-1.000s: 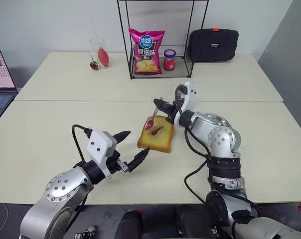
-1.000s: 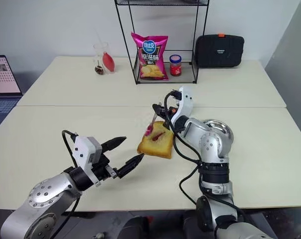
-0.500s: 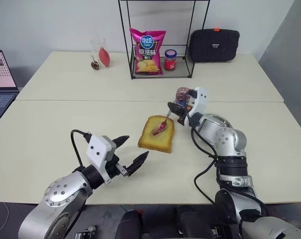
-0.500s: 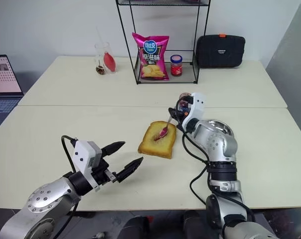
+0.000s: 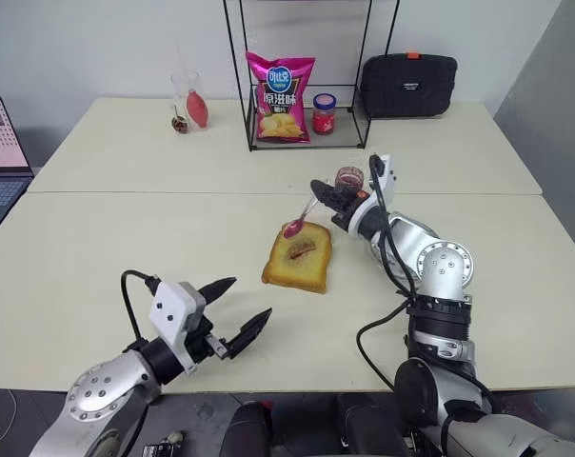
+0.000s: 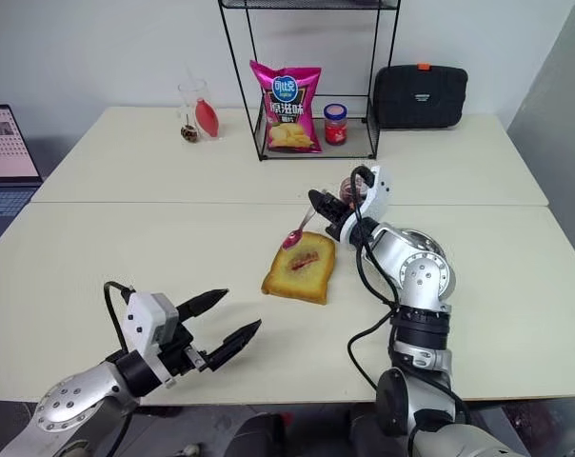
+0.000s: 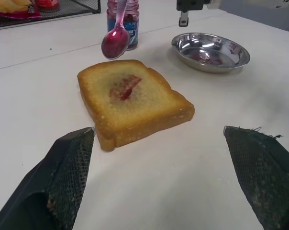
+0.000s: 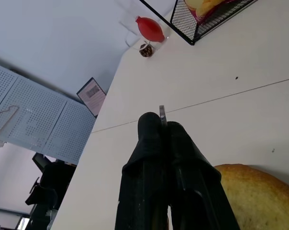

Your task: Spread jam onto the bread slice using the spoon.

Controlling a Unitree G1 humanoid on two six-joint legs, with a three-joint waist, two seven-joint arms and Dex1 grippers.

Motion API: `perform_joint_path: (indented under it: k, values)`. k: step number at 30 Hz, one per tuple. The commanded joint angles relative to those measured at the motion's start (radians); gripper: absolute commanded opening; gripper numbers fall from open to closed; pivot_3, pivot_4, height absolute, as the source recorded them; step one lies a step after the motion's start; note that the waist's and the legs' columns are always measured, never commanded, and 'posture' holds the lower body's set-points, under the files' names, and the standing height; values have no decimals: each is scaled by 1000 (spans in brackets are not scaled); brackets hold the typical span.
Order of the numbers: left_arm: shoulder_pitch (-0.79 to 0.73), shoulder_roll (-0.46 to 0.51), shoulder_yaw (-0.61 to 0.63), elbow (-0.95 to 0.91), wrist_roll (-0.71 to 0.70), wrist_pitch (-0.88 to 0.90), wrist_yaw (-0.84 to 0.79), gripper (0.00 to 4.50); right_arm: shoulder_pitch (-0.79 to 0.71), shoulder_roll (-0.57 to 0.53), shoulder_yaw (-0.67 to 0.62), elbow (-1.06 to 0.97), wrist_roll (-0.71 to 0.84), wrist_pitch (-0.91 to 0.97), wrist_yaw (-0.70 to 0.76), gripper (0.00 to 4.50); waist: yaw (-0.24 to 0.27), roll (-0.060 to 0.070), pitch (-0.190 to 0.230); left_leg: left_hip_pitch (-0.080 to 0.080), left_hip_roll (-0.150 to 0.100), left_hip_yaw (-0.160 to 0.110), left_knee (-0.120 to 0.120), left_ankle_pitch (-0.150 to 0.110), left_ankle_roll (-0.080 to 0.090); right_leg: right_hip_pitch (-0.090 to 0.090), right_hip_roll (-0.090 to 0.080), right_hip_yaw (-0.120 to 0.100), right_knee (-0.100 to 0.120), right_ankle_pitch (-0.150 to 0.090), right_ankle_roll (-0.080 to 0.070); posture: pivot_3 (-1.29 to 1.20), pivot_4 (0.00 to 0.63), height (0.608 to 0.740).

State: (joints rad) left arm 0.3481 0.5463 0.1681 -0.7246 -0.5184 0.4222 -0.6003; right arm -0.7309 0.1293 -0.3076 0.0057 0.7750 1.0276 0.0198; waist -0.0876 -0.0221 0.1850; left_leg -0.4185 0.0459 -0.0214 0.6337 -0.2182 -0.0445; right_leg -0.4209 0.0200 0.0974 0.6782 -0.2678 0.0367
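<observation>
Right end effector point(image 5: 327, 193) clamped on spoon point(image 5: 302, 218), bowl just above bread slice point(image 5: 298, 258), left end effector point(image 5: 238, 309) apart

A lab or office test room is indicated, not a kitchen. Two plain cream tables point(image 5: 126, 171) are pushed together against a bare white wall. A laptop point(image 5: 0, 157) is seen at the left edge, a black equipment case point(image 5: 407, 85) at the far right corner, and a black wire rack point(image 5: 302, 76) (holding snacks). White pegboard panels point(image 8: 34, 124) are visible too.
</observation>
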Motion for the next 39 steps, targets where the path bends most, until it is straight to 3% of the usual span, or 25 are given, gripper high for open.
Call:
perform_joint_path:
  k: [1, 7, 14, 18, 21, 25, 30, 33, 36, 39]
  values:
    - [38, -2, 28, 9, 20, -72, -27, 4500, 71, 7, 109, 35, -61, -49, 53, 5, -1, 0, 0, 1, 0, 0, -1, 0, 0, 0, 0, 0, 0, 0, -1, 0, 150, 740]
    - [20, 9, 37, 4, 10, -67, -20, 4500, 109, -84, 90, 61, -82, -79, 92, 5, 2, 0, 0, 1, 0, -1, -4, 0, 0, 0, 0, -1, 1, -2, -3, 0, 150, 740]
    - [-121, 28, 6, 22, -8, 15, -2, 4500, 109, -170, 30, 30, -55, -59, 82, 5, 7, -1, 0, 2, -1, -1, -3, 0, 0, 1, 0, -1, 0, -1, 0, 0, 150, 740]
    - [-187, 36, -6, 31, -19, 58, 0, 4500, 98, -182, -1, 11, -27, -49, 57, 5, 6, -1, 0, 2, -1, -1, -3, 0, 0, 1, 0, -1, 0, 0, 0, 0, 150, 740]
    - [-252, 54, -23, 45, -36, 99, -15, 4500, 72, -132, -79, -56, 120, 9, 8, 5, 5, -1, 0, 1, -1, -1, -3, 0, 0, 0, 0, -1, 1, 0, 0, 0, 150, 740]
    - [-477, 129, -52, 118, -146, 245, -93, 4500, 74, -158, -160, -236, 365, 99, -74, 5, 5, 0, 1, -1, 0, -3, -3, 0, 0, -1, 2, -3, 1, 0, 0, 0, 150, 740]
    - [-782, 212, -156, 261, -186, 370, -236, 4500, 116, -279, -228, -353, 426, 80, -227, 5, 12, -1, 1, 0, -2, -4, -2, 0, 0, 2, 1, -4, 0, -2, 2, 0, 150, 740]
    - [-977, 229, -285, 380, -109, 340, -373, 4500, 188, -385, -267, -422, 394, 63, -272, 5, 8, -1, 1, -1, -2, -2, -3, 0, 0, 1, 1, -1, -2, -2, 3, 0, 150, 740]
    - [-1128, 183, -400, 507, -13, 271, -445, 4500, 283, -446, -280, -463, 321, 14, -287, 5, 13, -1, 1, -3, -2, -2, -4, 0, 0, -1, 1, -3, -2, -3, 3, 0, 150, 740]
    - [-1183, 118, -492, 643, 101, 164, -477, 4500, 352, -418, -290, -453, 271, -61, -328, 5, 7, -1, 1, -2, -2, -1, -5, 0, 0, -1, 1, -1, -2, -3, 3, 0, 150, 740]
